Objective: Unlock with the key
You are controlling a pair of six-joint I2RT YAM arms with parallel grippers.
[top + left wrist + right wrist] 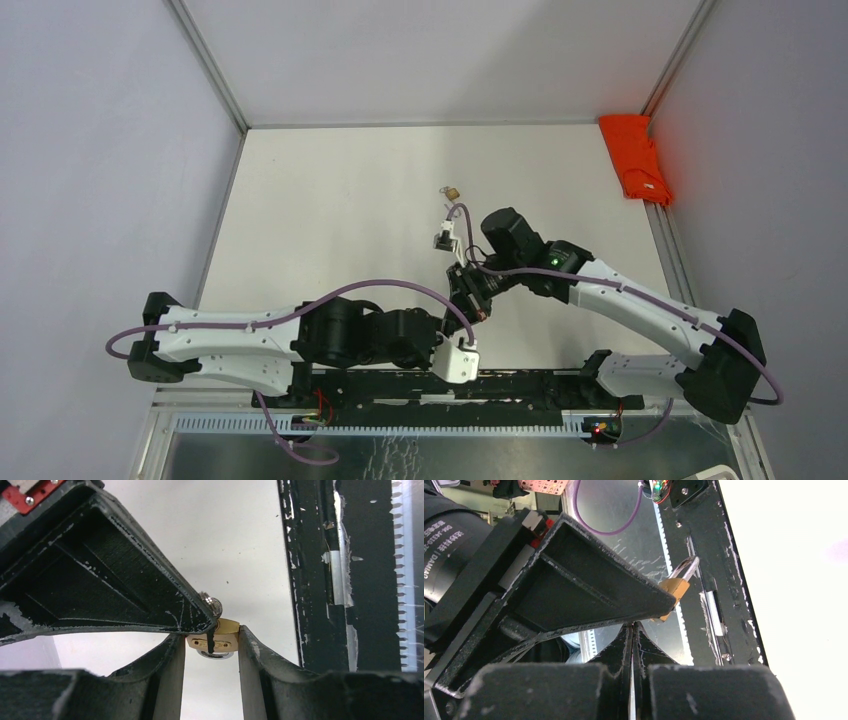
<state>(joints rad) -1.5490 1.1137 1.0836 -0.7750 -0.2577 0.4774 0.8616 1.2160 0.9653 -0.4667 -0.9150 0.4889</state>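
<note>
Padlock [227, 630]: brass body, clamped between the two fingers of the left tool [210, 632] and held clear of the table [330, 200]. In the left wrist view its steel shackle [685, 569] points towards the camera.

Right tool [631, 627]: jaws drawn in to a hairline slit. Whether a key is pinched there cannot be determined. One of its fingers [125, 580] reaches in with its tip against the padlock body. A small knurled silver part [214, 602] sits just beside that tip and is unidentified.

From above, both tools meet over the near centre of the table, just ahead of the arm bases.

A small brass-coloured item [452, 190] lies on the table further back, too small to identify. An orange-red object [635, 155] lies at the far right corner.
</note>
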